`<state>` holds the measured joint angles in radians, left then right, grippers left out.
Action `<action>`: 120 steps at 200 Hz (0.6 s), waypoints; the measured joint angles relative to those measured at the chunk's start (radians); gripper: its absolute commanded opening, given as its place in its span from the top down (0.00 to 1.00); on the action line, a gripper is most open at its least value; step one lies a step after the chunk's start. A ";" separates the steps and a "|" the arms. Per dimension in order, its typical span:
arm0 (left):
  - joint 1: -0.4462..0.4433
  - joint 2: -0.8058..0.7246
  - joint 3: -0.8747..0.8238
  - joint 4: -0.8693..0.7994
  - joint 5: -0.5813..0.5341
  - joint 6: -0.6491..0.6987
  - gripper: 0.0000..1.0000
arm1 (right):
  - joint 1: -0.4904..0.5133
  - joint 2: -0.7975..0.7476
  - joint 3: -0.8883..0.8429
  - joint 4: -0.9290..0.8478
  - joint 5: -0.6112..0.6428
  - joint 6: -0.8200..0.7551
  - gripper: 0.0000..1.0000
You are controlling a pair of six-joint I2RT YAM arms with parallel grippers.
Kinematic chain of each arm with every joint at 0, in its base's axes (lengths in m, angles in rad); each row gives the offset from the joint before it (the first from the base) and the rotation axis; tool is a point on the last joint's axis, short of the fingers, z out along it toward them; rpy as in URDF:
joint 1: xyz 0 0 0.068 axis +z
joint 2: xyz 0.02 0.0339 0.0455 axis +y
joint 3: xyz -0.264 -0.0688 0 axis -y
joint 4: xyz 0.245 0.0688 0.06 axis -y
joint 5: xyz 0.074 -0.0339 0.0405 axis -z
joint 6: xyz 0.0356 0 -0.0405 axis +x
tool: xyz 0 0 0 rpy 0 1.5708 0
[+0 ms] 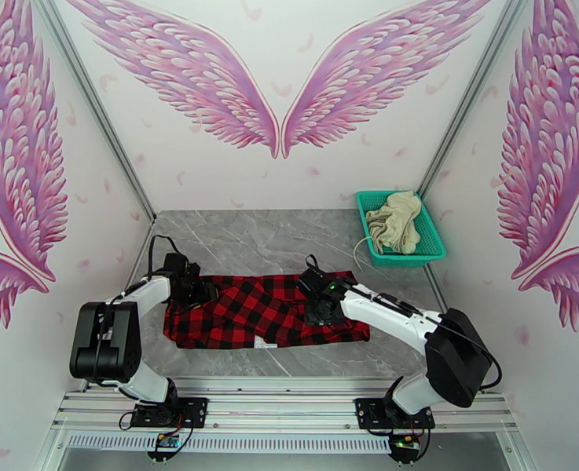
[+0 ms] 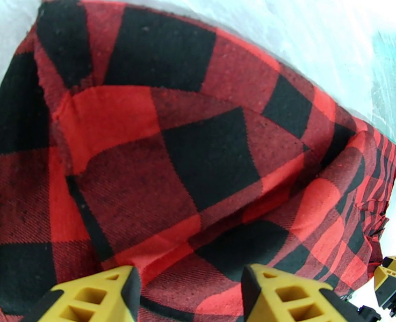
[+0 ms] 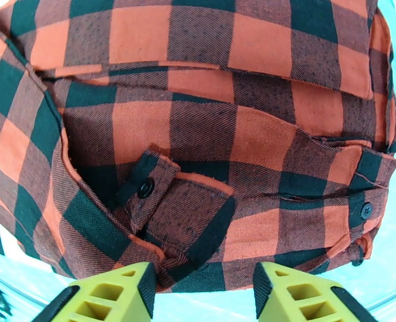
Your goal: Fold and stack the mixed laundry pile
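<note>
This is a purpose-built robot test booth, not a lived-in room. A left arm (image 1: pixel 144 298) and a right arm (image 1: pixel 375 308) are bolted to an aluminium rail (image 1: pixel 289 402) along the near edge of a grey marble-look desk (image 1: pixel 242 241). White panel walls printed with big pink wings (image 1: pixel 203 80) box it in, joined by metal corner posts (image 1: pixel 92 104). A checked shirt (image 1: pixel 250 308) on the desk and a teal basket (image 1: pixel 433 239) at the far right are the homely props.

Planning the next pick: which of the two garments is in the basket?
The cream cloth, bunched in the teal basket at the far right. The red-and-black checked shirt lies spread out on the table instead.
</note>
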<state>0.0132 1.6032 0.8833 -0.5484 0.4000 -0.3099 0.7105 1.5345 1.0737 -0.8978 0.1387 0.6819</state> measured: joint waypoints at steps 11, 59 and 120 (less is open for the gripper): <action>0.000 0.004 0.000 0.000 0.000 0.000 0.44 | -0.029 0.014 0.032 -0.014 -0.014 0.004 0.35; 0.004 0.011 0.012 0.000 0.000 0.011 0.44 | -0.180 0.116 0.118 -0.060 -0.150 0.064 0.35; 0.006 0.011 0.013 0.000 0.007 0.011 0.44 | -0.189 0.153 0.082 -0.006 -0.361 0.338 0.44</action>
<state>0.0196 1.6142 0.8959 -0.5480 0.4068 -0.2993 0.5217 1.6871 1.1557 -0.9043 -0.2226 1.0203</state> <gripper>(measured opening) 0.559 0.583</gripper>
